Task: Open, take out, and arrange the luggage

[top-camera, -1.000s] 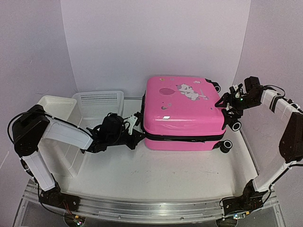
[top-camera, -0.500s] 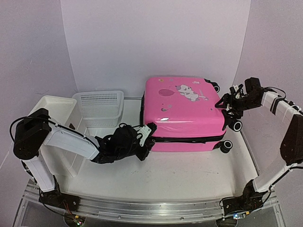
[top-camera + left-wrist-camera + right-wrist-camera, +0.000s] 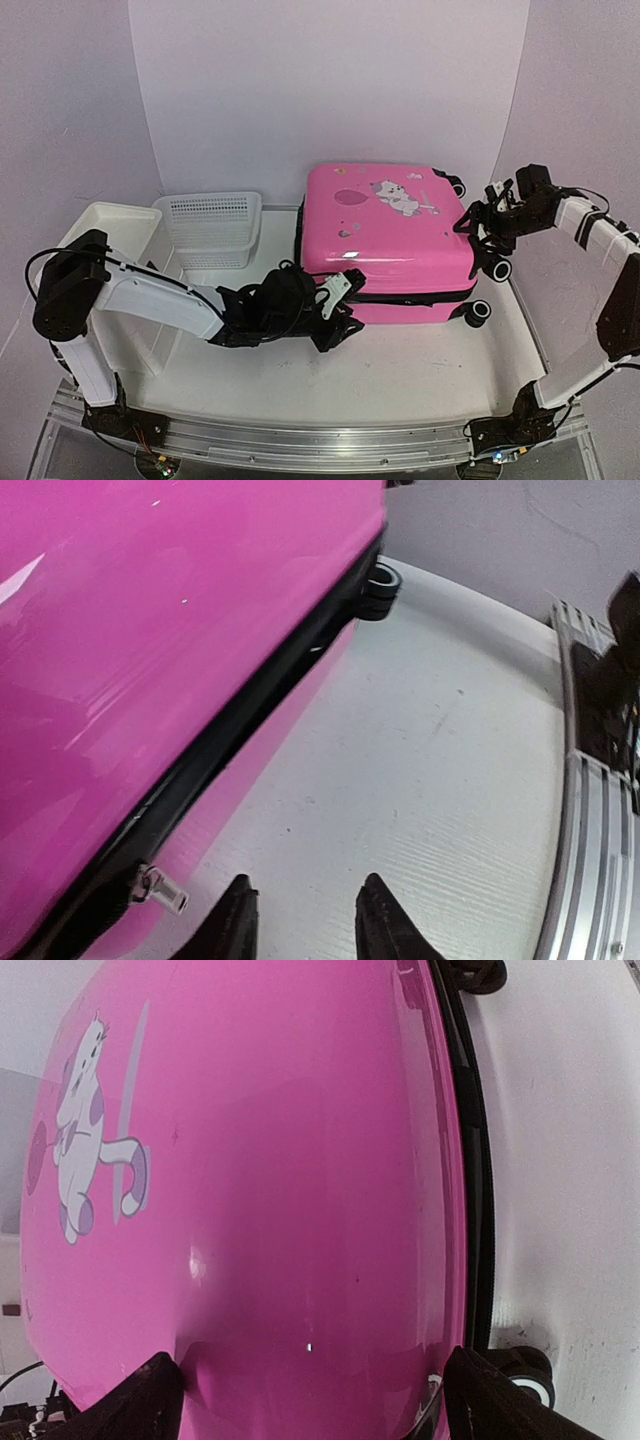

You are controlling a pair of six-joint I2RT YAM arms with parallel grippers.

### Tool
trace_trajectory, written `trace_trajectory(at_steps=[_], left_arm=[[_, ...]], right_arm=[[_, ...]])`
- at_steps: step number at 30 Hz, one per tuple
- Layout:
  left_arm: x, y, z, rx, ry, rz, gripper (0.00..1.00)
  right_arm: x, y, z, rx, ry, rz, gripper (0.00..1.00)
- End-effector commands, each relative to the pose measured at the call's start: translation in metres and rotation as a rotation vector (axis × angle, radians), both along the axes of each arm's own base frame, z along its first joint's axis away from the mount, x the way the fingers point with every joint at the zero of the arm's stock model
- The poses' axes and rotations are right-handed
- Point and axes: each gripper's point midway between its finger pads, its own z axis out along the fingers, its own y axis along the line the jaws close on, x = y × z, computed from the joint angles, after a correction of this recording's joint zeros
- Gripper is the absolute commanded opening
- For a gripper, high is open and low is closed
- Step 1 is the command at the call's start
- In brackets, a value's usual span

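The pink suitcase lies flat with its cat sticker facing up, and its lid looks closed. My left gripper is low at the suitcase's front side, by the black zipper seam. In the left wrist view the left gripper is open and empty over bare table. A metal zipper pull hangs just left of its left finger. My right gripper is at the lid's right end. In its own view the right gripper is wide open over the glossy lid.
A white mesh basket and a white bin stand at the left. The suitcase's black wheels stick out on the right. An aluminium rail runs along the near edge. White walls close the back and sides.
My left gripper has moved right along the suitcase's front seam, from the left corner to about a third of the way across. The right arm has barely moved.
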Motion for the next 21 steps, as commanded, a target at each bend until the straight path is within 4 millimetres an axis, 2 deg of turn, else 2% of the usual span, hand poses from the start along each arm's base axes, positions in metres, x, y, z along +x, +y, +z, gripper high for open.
trace_trajectory(at_steps=[1, 2, 5, 8, 12, 15, 18, 21], left_arm=[[-0.027, 0.018, 0.057, -0.083, 0.006, -0.074, 0.46], [-0.031, 0.026, 0.063, -0.077, 0.006, -0.082, 0.5], [-0.034, 0.051, 0.082, -0.036, -0.01, -0.061, 0.79], [-0.023, 0.077, 0.102, 0.002, -0.017, -0.006, 0.85], [0.021, 0.114, 0.131, -0.034, 0.041, 0.118, 0.89], [0.065, 0.135, 0.148, -0.072, 0.064, 0.229, 0.92], [0.1, 0.142, 0.168, -0.128, 0.087, 0.326, 0.95], [0.13, 0.138, 0.167, -0.167, 0.172, 0.39, 0.97]], right_arm=[[-0.065, -0.009, -0.02, -0.133, 0.189, 0.009, 0.95], [-0.07, -0.015, -0.018, -0.173, 0.183, 0.001, 0.97], [-0.086, -0.032, -0.013, -0.279, 0.178, -0.008, 0.98], [-0.099, -0.04, -0.007, -0.335, 0.17, -0.007, 0.98], [-0.111, -0.037, 0.008, -0.311, 0.142, -0.015, 0.98], [-0.12, -0.021, 0.02, -0.195, 0.126, -0.016, 0.98], [-0.126, -0.004, 0.028, -0.062, 0.13, -0.026, 0.98], [-0.128, 0.004, 0.032, 0.024, 0.145, -0.061, 0.98]])
